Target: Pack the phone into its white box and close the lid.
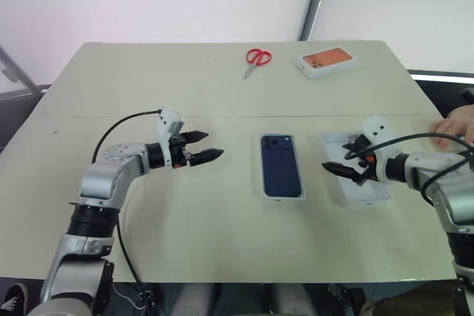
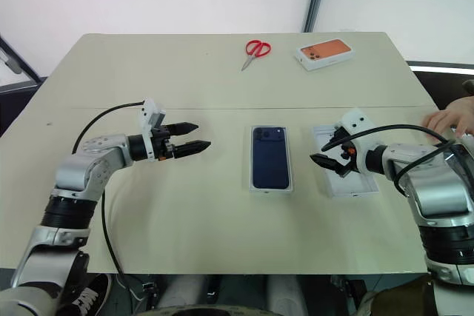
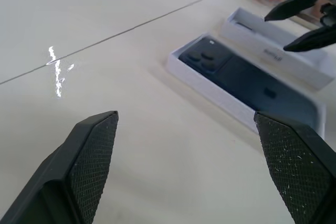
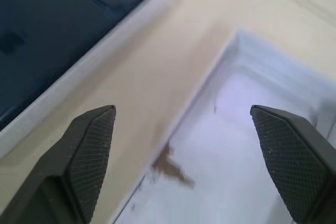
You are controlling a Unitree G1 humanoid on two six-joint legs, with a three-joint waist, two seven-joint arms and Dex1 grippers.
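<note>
One phone [image 1: 281,165] (boxed) lies lengthwise, cameras far.

No legible txt, labels or nos. anywhere.

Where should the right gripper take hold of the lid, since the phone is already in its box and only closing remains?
By its long side wall nearest the phone, from above at a slant. The lid lies open side up on the table, a shallow shell beside the phone in the white box. The thin walls are probably the only graspable edges; the open right gripper hovers over its near-phone edge.
</note>
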